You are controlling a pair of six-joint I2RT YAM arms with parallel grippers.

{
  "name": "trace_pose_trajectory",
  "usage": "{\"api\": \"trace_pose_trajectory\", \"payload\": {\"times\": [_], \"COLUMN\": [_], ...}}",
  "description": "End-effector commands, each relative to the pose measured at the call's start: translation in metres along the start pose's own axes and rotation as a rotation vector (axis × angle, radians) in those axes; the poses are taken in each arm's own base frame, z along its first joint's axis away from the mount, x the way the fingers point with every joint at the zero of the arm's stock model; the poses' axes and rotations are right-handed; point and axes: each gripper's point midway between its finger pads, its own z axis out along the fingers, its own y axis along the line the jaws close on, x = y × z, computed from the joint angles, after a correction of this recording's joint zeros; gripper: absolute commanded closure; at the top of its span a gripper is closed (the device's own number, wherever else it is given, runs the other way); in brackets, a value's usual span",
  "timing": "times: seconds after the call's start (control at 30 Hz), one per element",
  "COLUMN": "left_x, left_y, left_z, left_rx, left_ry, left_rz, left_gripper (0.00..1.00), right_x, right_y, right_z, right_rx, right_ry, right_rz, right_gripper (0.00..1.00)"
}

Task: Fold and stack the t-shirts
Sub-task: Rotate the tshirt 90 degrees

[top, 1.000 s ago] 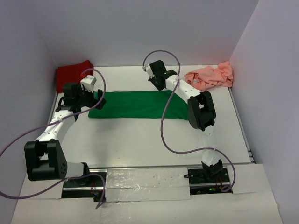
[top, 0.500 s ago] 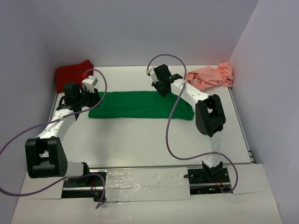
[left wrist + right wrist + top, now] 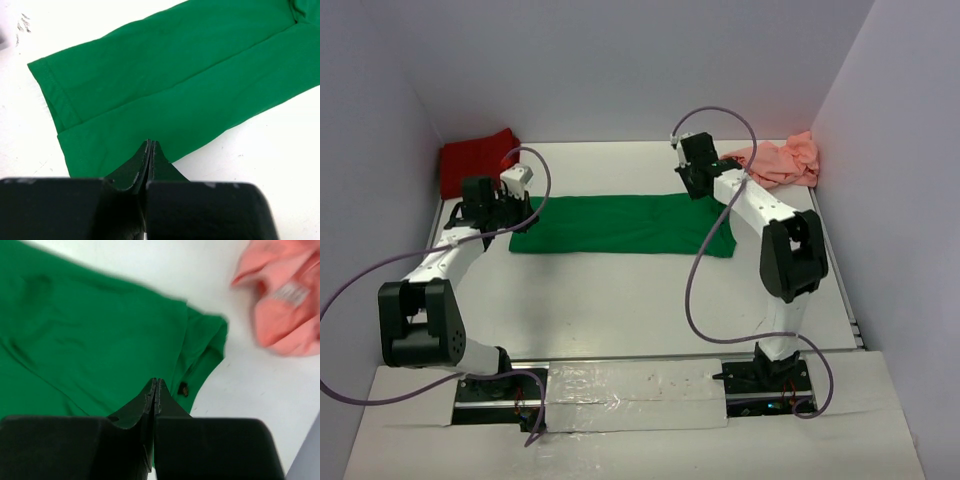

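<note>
The smooth green shirt (image 3: 620, 225) lies as a long flat band across the desk (image 3: 620, 295); left claw (image 3: 151, 145) and right claw (image 3: 155, 382), both closed, sit at its ends.

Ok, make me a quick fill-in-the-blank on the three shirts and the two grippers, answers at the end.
The left gripper and right gripper are both ____.
The long folded shirt lying between them is ____.
The dark red shirt lies at the far ____ corner.
The crumpled shirt at the far right is ____.
Missing words: shut; green; left; pink.
</note>
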Motion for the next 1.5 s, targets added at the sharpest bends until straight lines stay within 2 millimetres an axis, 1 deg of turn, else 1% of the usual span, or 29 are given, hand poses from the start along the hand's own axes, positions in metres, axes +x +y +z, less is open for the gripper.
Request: {"api": "trace_pose_trajectory", "payload": {"times": [0.0,0.17,0.2,0.23,0.27,0.3,0.37,0.4,0.43,0.47,0.5,0.53,0.57,0.6,0.67,0.7,0.77,0.8,0.83,0.9,0.97,1.03,1.2,1.3,1.33,1.37,1.4,1.43,1.47], "left_x": [-0.018,-0.012,-0.003,-0.007,-0.004,0.010,0.008,0.021,0.015,0.030,0.033,0.027,0.033,0.042,0.045,0.052,0.060,0.076,0.077,0.090,0.103,0.115,0.142,0.158,0.161,0.166,0.170,0.172,0.172], "left_y": [0.000,0.012,0.018,0.030,0.037,0.045,0.062,0.067,0.073,0.083,0.086,0.089,0.077,0.078,0.080,0.079,0.077,0.073,0.071,0.066,0.057,0.050,0.035,0.021,0.013,0.004,-0.002,-0.007,-0.018], "left_z": [-0.003,0.013,0.022,0.024,0.029,0.041,0.047,0.057,0.061,0.069,0.073,0.078,0.086,0.094,0.099,0.104,0.107,0.108,0.108,0.106,0.097,0.082,0.048,0.023,0.018,0.005,-0.002,-0.008,-0.018], "left_rx": [0.001,-0.017,-0.031,-0.083,-0.106,-0.123,-0.187,-0.195,-0.214,-0.247,-0.248,-0.245,-0.222,-0.219,-0.228,-0.223,-0.211,-0.197,-0.186,-0.161,-0.132,-0.115,-0.072,-0.017,0.026,0.068,0.113,0.142,0.195], "left_ry": [-0.056,-0.019,0.014,0.027,0.051,0.101,0.128,0.168,0.165,0.212,0.228,0.225,0.262,0.289,0.306,0.330,0.369,0.424,0.439,0.480,0.537,0.593,0.704,0.791,0.807,0.854,0.873,0.888,0.903], "left_rz": [0.029,0.018,-0.006,-0.016,-0.025,-0.049,-0.067,-0.079,-0.080,-0.098,-0.102,-0.096,-0.089,-0.100,-0.090,-0.088,-0.089,-0.100,-0.096,-0.097,-0.095,-0.086,-0.039,-0.022,-0.027,-0.032,-0.007,-0.001,0.003], "left_gripper": [1.00,1.00,1.00,1.00,1.00,1.00,1.00,1.00,1.00,1.00,1.00,1.00,1.00,1.00,1.00,1.00,1.00,1.00,1.00,1.00,1.00,1.00,1.00,1.00,1.00,1.00,1.00,1.00,1.00], "right_x": [0.026,0.027,0.026,0.024,0.024,0.023,0.021,0.019,0.018,0.018,0.017,0.015,0.013,0.012,0.009,0.006,0.001,-0.003,-0.004,-0.011,-0.010,-0.006,-0.008,-0.009,-0.010,-0.008,-0.007,-0.007,-0.006], "right_y": [0.006,0.013,0.012,0.013,0.014,0.013,0.015,0.014,0.014,0.013,0.014,0.013,0.012,0.012,0.010,0.009,0.005,0.003,0.000,-0.009,-0.014,-0.017,-0.022,-0.024,-0.024,-0.021,-0.019,-0.018,-0.016], "right_z": [0.008,0.000,-0.003,-0.006,-0.010,-0.013,-0.018,-0.022,-0.024,-0.028,-0.030,-0.033,-0.037,-0.038,-0.043,-0.048,-0.055,-0.060,-0.064,-0.073,-0.079,-0.082,-0.089,-0.089,-0.090,-0.085,-0.084,-0.082,-0.078], "right_rx": [-0.024,-0.074,-0.071,-0.087,-0.097,-0.098,-0.114,-0.115,-0.117,-0.122,-0.125,-0.125,-0.125,-0.126,-0.130,-0.130,-0.124,-0.118,-0.112,-0.089,-0.090,-0.093,-0.090,-0.088,-0.094,-0.103,-0.112,-0.116,-0.124], "right_ry": [0.104,0.093,0.088,0.084,0.083,0.078,0.075,0.066,0.061,0.057,0.054,0.048,0.039,0.037,0.028,0.019,0.005,-0.006,-0.010,-0.030,-0.006,0.017,0.002,0.014,0.020,0.039,0.049,0.060,0.075], "right_rz": [0.031,0.048,0.055,0.056,0.061,0.067,0.068,0.073,0.075,0.077,0.080,0.085,0.088,0.089,0.093,0.095,0.105,0.107,0.110,0.118,0.123,0.129,0.125,0.114,0.111,0.105,0.102,0.102,0.099], "right_gripper": [1.00,1.00,1.00,1.00,1.00,1.00,1.00,1.00,1.00,1.00,1.00,1.00,1.00,1.00,1.00,1.00,1.00,1.00,1.00,1.00,1.00,1.00,1.00,1.00,1.00,1.00,1.00,1.00,1.00]}}
